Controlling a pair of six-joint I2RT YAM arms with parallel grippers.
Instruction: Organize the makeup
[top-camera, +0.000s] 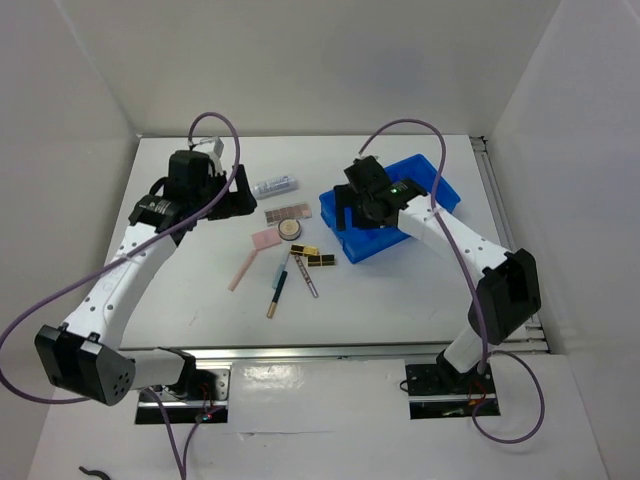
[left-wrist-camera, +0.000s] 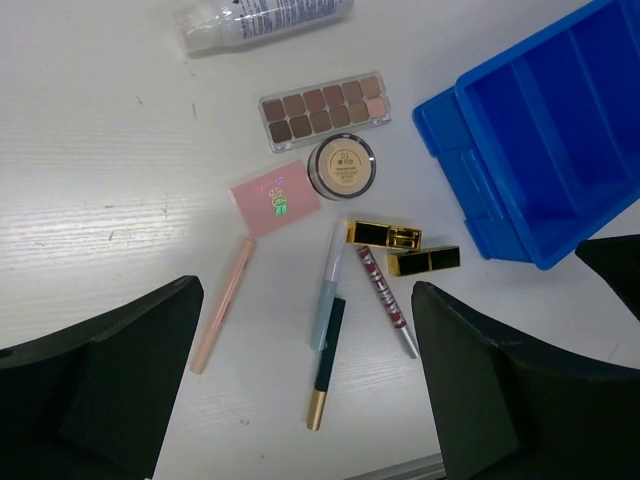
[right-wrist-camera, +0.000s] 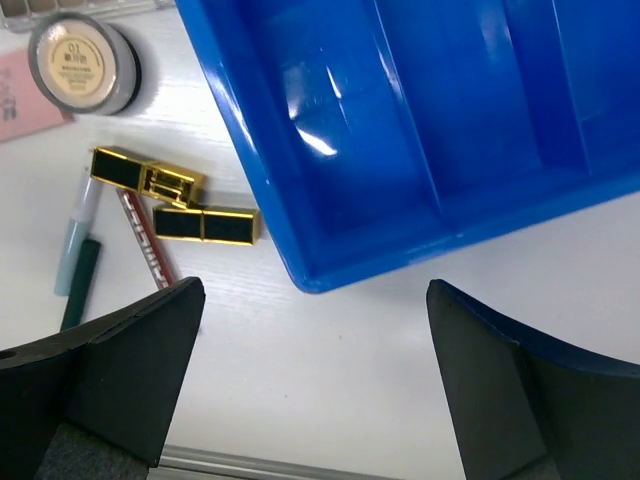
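Rectangular brown eyeshadow palette (left-wrist-camera: 324, 110) and round beige compact (left-wrist-camera: 341, 166) lie on the white table (left-wrist-camera: 100, 150), left of the glossy blue plastic bin (left-wrist-camera: 447, 115). Left fingers (left-wrist-camera: 100, 390) and right fingers (right-wrist-camera: 100, 380) spread wide, empty.

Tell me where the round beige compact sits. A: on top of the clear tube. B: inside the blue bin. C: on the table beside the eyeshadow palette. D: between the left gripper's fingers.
C: the round beige compact lies on the table close beside the eyeshadow palette, outside the blue bin.
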